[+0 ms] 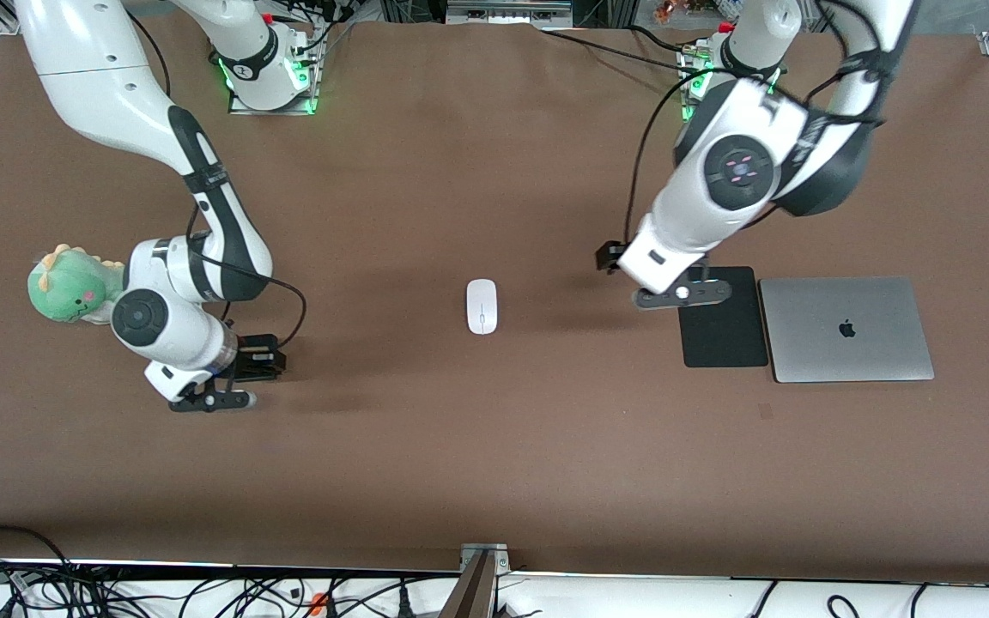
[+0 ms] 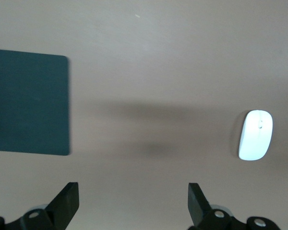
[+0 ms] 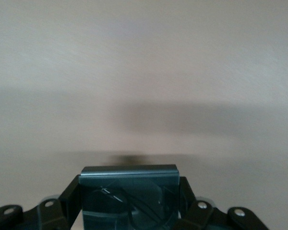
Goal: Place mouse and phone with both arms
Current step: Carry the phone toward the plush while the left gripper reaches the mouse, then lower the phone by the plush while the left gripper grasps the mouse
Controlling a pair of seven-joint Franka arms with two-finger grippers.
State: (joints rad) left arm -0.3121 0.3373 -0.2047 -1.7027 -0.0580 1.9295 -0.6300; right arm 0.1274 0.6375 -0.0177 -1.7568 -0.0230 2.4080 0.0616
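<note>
The brown bench (image 1: 494,446) carries a closed laptop (image 1: 846,329) at the left arm's end, a black mouse pad (image 1: 725,330) just beside it. The left gripper (image 2: 133,201) hangs over the pad's edge, jaws wide. The right gripper (image 3: 129,199) grips what seems the phone (image 3: 128,191) above the bench. The mouse (image 1: 482,305) lies mid-bench.
</note>
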